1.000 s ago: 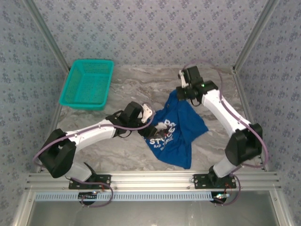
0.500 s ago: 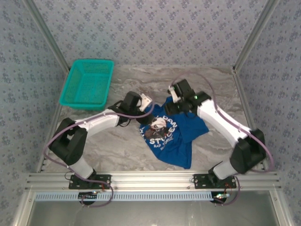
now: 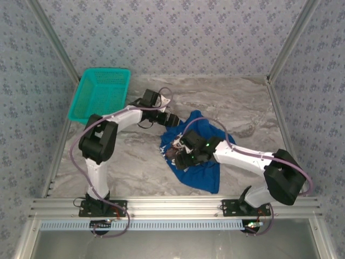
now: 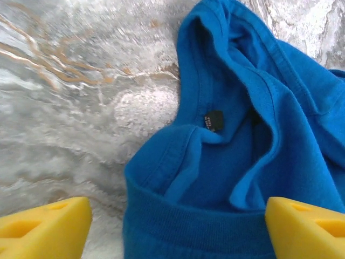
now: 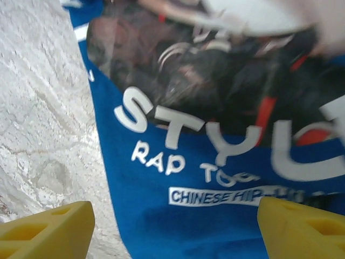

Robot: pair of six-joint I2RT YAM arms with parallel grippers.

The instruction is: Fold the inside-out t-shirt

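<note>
Near the worktop's (image 3: 135,162) centre, my right gripper (image 5: 175,226) had released the blue t-shirt (image 3: 202,172) above its print (image 5: 188,135); my left gripper (image 4: 178,232), open, faced the collar (image 4: 186,54): regrasp pending.

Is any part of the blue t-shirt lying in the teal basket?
No, the t-shirt lies crumpled on the marble table, well apart from the basket at the far left.
</note>
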